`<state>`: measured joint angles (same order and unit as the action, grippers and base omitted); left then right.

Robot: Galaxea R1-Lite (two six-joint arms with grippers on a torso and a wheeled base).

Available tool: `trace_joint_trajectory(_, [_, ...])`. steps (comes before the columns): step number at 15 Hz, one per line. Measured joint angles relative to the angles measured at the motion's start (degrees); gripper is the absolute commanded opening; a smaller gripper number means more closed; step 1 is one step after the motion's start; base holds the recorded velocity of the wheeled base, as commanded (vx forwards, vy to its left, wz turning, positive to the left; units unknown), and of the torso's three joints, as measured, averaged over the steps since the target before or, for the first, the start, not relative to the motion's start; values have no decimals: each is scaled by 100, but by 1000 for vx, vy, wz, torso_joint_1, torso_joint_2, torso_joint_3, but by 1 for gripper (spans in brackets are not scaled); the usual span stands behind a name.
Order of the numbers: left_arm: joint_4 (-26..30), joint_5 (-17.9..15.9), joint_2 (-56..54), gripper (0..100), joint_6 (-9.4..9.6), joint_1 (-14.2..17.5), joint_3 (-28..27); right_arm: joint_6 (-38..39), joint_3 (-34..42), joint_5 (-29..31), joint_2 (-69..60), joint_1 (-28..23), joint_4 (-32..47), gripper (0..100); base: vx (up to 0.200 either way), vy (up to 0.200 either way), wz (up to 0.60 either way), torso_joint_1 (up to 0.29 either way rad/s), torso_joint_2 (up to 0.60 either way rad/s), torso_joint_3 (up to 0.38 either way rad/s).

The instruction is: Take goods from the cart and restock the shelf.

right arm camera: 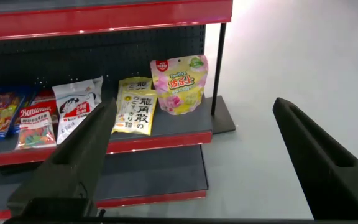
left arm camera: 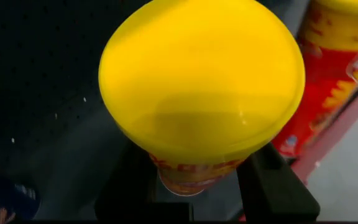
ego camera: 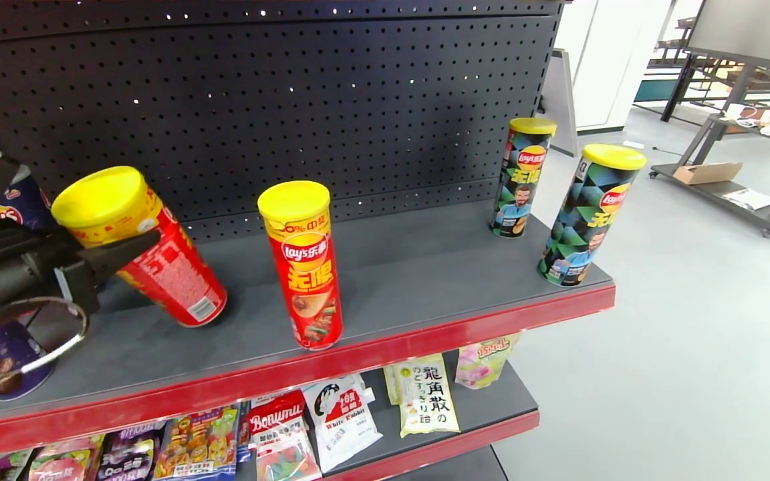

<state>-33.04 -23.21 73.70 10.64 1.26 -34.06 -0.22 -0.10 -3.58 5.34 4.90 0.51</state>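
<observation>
A red chip can with a yellow lid (ego camera: 158,260) is held tilted above the upper shelf (ego camera: 418,267), its top tipped to the left and its base in the air. My left gripper (ego camera: 124,250) is shut on its upper part. In the left wrist view the can's body below the yellow lid (left arm camera: 201,81) sits between the two dark fingers (left arm camera: 129,186). A second red can (ego camera: 305,267) stands upright near the shelf's front edge. My right gripper (right arm camera: 197,168) is open and holds nothing, in front of the lower shelf (right arm camera: 160,180).
Two dark patterned cans (ego camera: 522,177) (ego camera: 589,214) stand at the shelf's right end. Purple cans (ego camera: 4,357) stand at the far left. Snack bags (ego camera: 418,394) line the lower shelf. Bare board lies between the red and dark cans. Open floor is to the right.
</observation>
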Motion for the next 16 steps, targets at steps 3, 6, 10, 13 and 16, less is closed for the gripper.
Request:
trace_joint_trajectory(3, [-290, 171, 918, 0, -354, -101, -973, 0, 0, -2, 0, 0, 2, 100, 0, 0, 0, 0, 0, 0])
trace_joint_trajectory(6, [-71, 536, 1687, 0, -745, -469, -2050, 0, 0, -2, 0, 0, 2, 100, 0, 0, 0, 0, 0, 0])
trace_joint_trajectory(10, [482, 580, 2334, 0, -802, -762, -2705, 0, -1, -2, 0, 0, 2, 100, 0, 0, 0, 0, 0, 0])
trace_joint_trajectory(13, [605, 591, 2649, 0, -794, -853, -3054, -2, -1, -5, 0, 2, 2, 100, 0, 0, 0, 0, 0, 0])
trace_joint_trajectory(16, [969, 614, 2833, 0, -769, -1053, -3316, 0, -1, -5, 0, 0, 2, 100, 0, 0, 0, 0, 0, 0])
